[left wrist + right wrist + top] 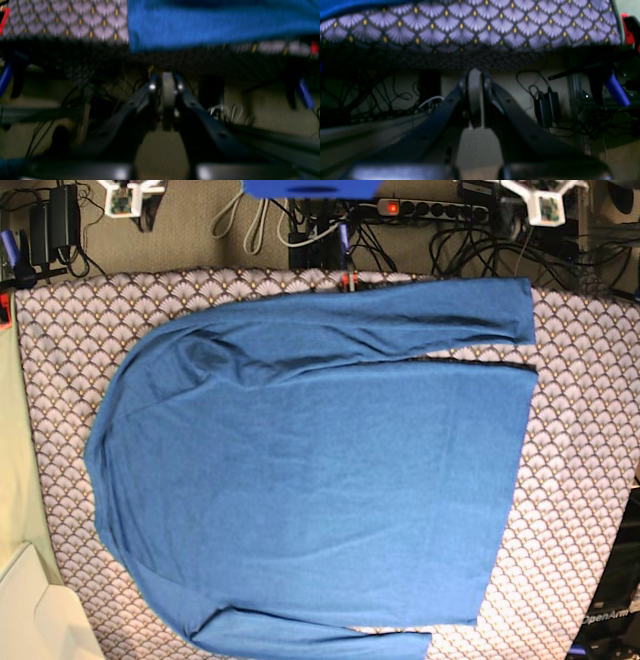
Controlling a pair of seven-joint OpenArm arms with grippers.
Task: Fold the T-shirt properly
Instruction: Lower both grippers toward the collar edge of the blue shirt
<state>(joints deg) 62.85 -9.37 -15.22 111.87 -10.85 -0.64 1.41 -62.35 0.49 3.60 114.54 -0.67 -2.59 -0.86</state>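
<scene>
Black and closed, the left hand (166,85) hangs out past the bench edge with its fingers pressed narrow against a pale pad between them, nothing in its grip. The right hand (475,80) looks the same: fingers drawn together, empty, pointing down at the floor beyond the bench. Both wrist views are blurred and dark lower down, so the tangle of cables (540,100) and a black power brick beneath the bench are hard to make out.

In the left wrist view, a hem of the T-shirt (212,22) hangs over the bench edge, bright blue, cut off by the top of the frame. In the right wrist view only a sliver of blue shows at the upper left corner.

From the base view, the T-shirt (320,470) lies spread flat over most of the bench (590,430), which wears a cloth of lilac scallops with yellow dots. One long sleeve stretches along the far edge; the other is cut off at the bottom of the frame. The fabric is plain, with soft creases near the shoulder. Faint lettering, "OpenArm", sits at the lower right corner.
</scene>
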